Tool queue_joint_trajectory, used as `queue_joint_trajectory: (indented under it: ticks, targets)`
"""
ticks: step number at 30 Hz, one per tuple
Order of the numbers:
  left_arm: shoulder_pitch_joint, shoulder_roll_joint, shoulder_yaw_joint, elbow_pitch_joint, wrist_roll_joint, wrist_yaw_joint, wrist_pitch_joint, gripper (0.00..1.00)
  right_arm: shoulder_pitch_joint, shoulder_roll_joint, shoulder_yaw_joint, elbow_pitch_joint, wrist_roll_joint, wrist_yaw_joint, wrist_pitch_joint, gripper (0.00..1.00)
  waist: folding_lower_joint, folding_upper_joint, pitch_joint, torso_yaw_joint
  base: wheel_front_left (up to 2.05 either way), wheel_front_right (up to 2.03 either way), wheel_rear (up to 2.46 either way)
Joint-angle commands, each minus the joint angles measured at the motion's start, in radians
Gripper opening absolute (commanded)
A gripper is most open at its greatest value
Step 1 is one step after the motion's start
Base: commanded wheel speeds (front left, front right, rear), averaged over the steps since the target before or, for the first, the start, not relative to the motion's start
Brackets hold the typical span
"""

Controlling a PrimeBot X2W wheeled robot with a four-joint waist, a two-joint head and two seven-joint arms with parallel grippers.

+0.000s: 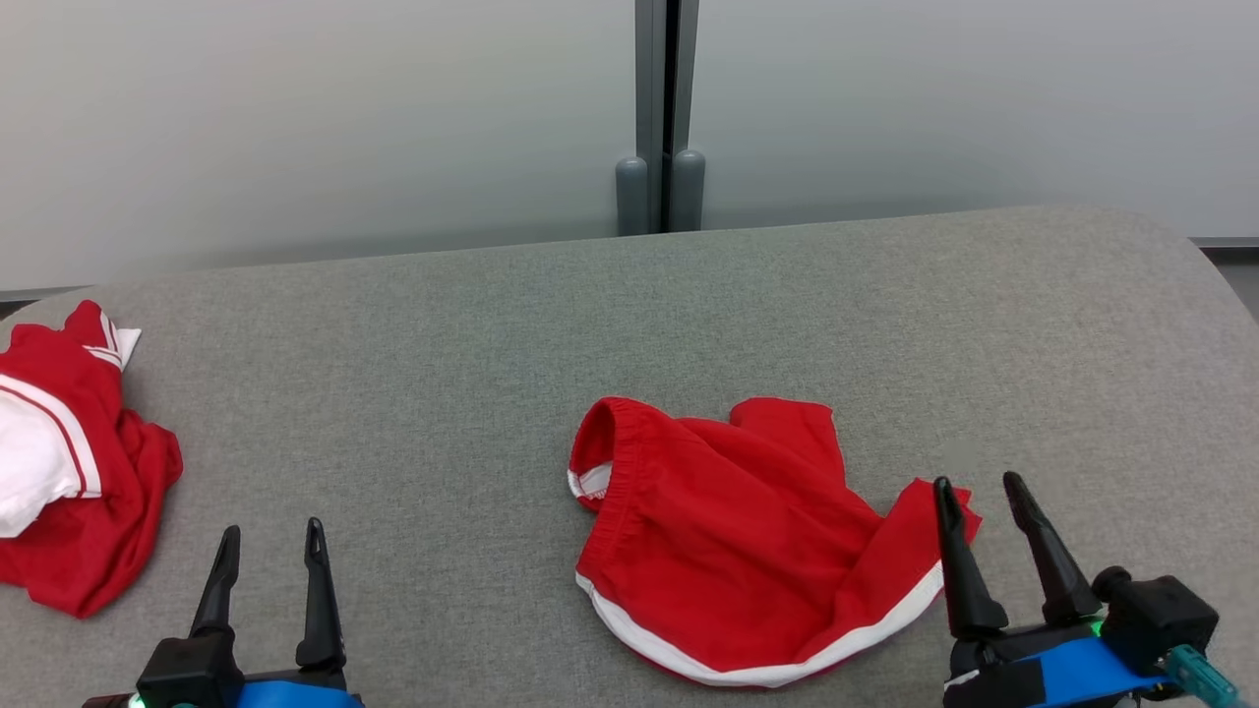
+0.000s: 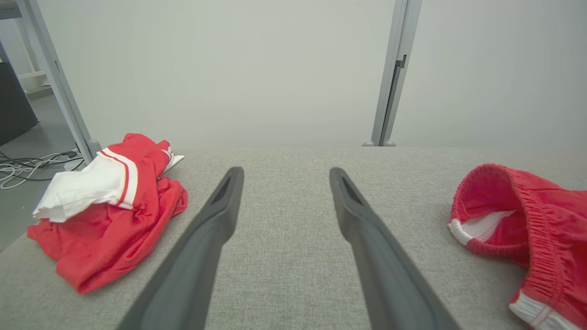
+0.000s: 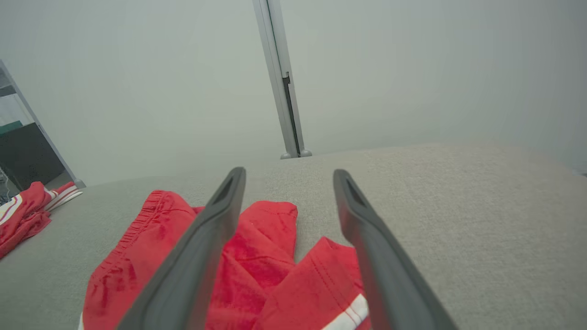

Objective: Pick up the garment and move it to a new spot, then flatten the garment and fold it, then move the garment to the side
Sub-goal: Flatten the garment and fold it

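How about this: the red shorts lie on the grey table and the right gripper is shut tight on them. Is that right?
Not quite. The right gripper is open, not shut on the shorts: the right wrist view shows its fingers spread apart over them, gripping nothing. The shorts do lie on the grey table.

Bare grey tabletop (image 1: 413, 393) is left open between the red shorts (image 1: 728, 531) and the crumpled red-white garment (image 1: 69, 472) at far left; the back edge is bounded by a grey post (image 1: 664, 118) and wall (image 1: 295, 118).
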Motion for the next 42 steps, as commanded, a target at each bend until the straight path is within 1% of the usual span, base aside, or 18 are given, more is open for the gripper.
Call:
queue_joint_trajectory:
  ticks: [1,5,8,10,15,21,25,28,32,37,38,39,40,41,42]
  targets:
    - [-0.005,0.0,0.004,-0.001,0.004,-0.004,-0.003,1.0,0.014,0.0,0.006,-0.003,-0.002,0.0,-0.004,1.0,0.0001,-0.0001,0.002,0.002,0.0,0.0,0.0]
    - [-0.015,-0.001,-0.003,0.0,0.015,-0.008,-0.003,1.0,0.012,-0.001,0.019,0.011,-0.002,0.0,-0.004,1.0,0.0001,-0.0001,0.008,0.004,0.0,0.0,0.0]
    - [-0.034,0.006,-0.035,0.008,0.033,-0.021,-0.003,1.0,0.002,-0.001,0.027,0.026,-0.013,0.0,-0.004,1.0,0.0001,-0.0001,0.012,0.005,0.0,0.0,0.0]
    - [-0.053,0.015,-0.075,0.016,0.044,-0.032,-0.003,1.0,-0.004,-0.001,0.034,0.035,-0.019,0.0,-0.004,1.0,0.0001,-0.0001,0.015,0.004,0.0,0.0,0.0]
    - [-0.128,0.052,-0.232,0.069,0.036,-0.05,-0.003,1.0,-0.02,-0.001,0.056,0.048,-0.024,0.0,-0.004,1.0,0.0001,-0.0001,0.021,-0.01,0.0,0.0,0.0]
    - [-0.223,0.123,-0.48,0.177,-0.073,-0.048,-0.003,1.0,-0.032,-0.001,0.071,0.059,-0.03,0.0,-0.004,1.0,0.0001,-0.0001,0.032,-0.044,0.0,0.0,0.0]
    - [-0.273,0.167,-0.605,0.26,-0.146,-0.049,-0.003,1.0,-0.034,-0.001,0.066,0.056,-0.027,0.0,-0.004,1.0,0.0001,-0.0001,0.047,-0.066,0.0,0.0,0.0]
    - [-0.298,0.188,-0.678,0.32,-0.191,-0.049,-0.003,1.0,-0.041,-0.001,0.063,0.055,-0.025,0.0,-0.004,1.0,0.0001,-0.0001,0.058,-0.079,0.0,0.0,0.0]
    - [-0.33,0.198,-0.741,0.4,-0.241,-0.049,-0.003,1.0,-0.047,-0.001,0.07,0.056,-0.023,0.0,-0.004,1.0,0.0001,-0.0001,0.073,-0.102,0.0,0.0,0.0]
    - [-0.362,0.179,-0.813,0.5,-0.305,-0.049,-0.003,1.0,-0.053,-0.001,0.066,0.054,-0.028,0.0,-0.004,1.0,0.0001,-0.0001,0.084,-0.125,0.0,0.0,0.0]
    - [-0.374,0.176,-0.83,0.517,-0.32,-0.049,-0.002,0.98,-0.053,-0.001,0.064,0.054,-0.029,0.0,-0.004,1.0,0.0001,-0.0001,0.085,-0.127,0.0,0.0,0.0]
    - [-0.382,0.175,-0.843,0.53,-0.331,-0.049,-0.002,0.49,-0.052,-0.001,0.061,0.056,-0.03,0.0,-0.004,1.0,0.0001,-0.0001,0.084,-0.129,0.0,0.0,0.0]
    - [-0.388,0.174,-0.855,0.542,-0.341,-0.049,-0.001,0.1,-0.05,-0.001,0.058,0.056,-0.032,0.0,-0.004,1.0,0.0001,-0.0001,0.084,-0.129,0.0,0.0,0.0]
    - [-0.392,0.173,-0.862,0.548,-0.351,-0.049,-0.001,0.0,-0.048,-0.001,0.055,0.056,-0.033,0.0,-0.004,1.0,0.0001,-0.0001,0.081,-0.129,0.0,0.0,0.0]
    - [-0.394,0.175,-0.86,0.551,-0.361,-0.049,-0.001,0.0,-0.044,-0.001,0.052,0.057,-0.034,0.0,-0.004,1.0,0.0001,-0.0001,0.078,-0.126,0.0,0.0,0.0]
